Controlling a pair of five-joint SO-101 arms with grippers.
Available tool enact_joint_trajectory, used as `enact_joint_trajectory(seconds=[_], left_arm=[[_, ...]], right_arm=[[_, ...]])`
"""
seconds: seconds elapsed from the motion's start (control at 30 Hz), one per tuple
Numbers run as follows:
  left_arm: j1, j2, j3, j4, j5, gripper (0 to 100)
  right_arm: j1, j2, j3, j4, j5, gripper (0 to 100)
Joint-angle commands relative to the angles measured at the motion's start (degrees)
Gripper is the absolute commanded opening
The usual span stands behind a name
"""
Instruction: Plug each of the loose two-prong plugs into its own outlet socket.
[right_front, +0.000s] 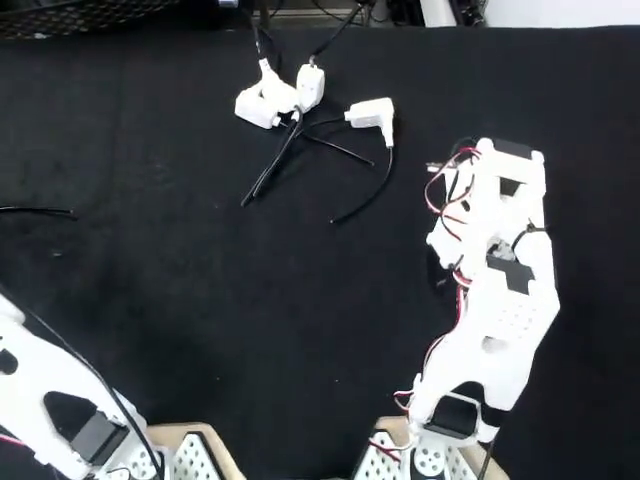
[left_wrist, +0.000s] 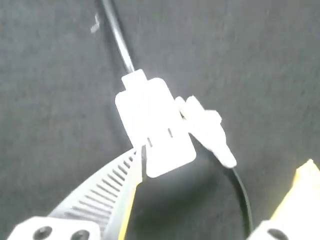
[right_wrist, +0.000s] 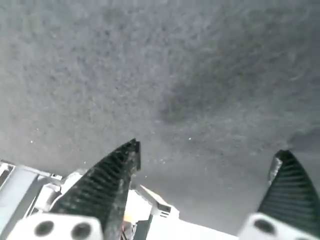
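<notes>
In the left wrist view a white outlet socket (left_wrist: 152, 125) with two slots lies on the black cloth, on a black cable. A small white plug (left_wrist: 205, 127) lies against its side. My left gripper (left_wrist: 225, 157) is open just above them, one ribbed finger (left_wrist: 107, 185) touching the socket's edge. At the far middle of the table in the high view sit another white socket (right_front: 262, 103), a white plug (right_front: 310, 85) against it, and a loose angled plug (right_front: 370, 112). My right gripper (right_wrist: 207, 150) is open over bare cloth; its arm (right_front: 500, 270) stands at the right.
Thin black cables (right_front: 290, 150) fan out from the far plugs toward the middle. A cable end (right_front: 40, 211) lies at the left edge. The left arm's base (right_front: 60, 420) fills the near left corner. Black cloth (right_front: 200, 300) covers the table.
</notes>
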Motion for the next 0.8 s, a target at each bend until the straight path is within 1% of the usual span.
enact_joint_trajectory(seconds=[0.0, 0.1, 0.23, 0.4, 0.47, 0.6, 0.63, 0.77], left_arm=[[-2.51, 5.98, -6.37, -2.11, 0.09, 45], [-3.82, 8.35, -10.07, -1.76, 0.09, 45], [-5.14, 8.88, -13.23, -1.76, 0.09, 45], [-4.97, 9.05, -10.42, -2.02, 0.09, 44], [-4.88, 8.97, -9.71, -2.02, 0.09, 38], [-5.14, 8.97, -10.59, -2.11, -0.44, 16], [-5.14, 8.97, -10.95, -2.02, -1.67, 14], [-4.79, 8.53, -11.82, 0.53, -6.42, 13]], right_arm=[[0.35, -3.12, 0.22, 1.32, 0.00, 38.1], [-1.14, -3.12, 0.13, 1.32, -0.09, 38.1], [-5.27, -3.03, 0.22, 1.32, -0.09, 38.1], [-9.49, -0.66, -0.13, 1.05, -0.09, 38.1], [-9.93, 0.22, -0.13, 1.05, -0.18, 38.1], [-10.02, 1.27, -0.13, 1.05, -0.18, 38.1], [-9.93, 1.45, -0.13, 1.05, -0.18, 38.1], [-10.02, 2.42, -0.13, 0.97, -0.18, 38.1]])
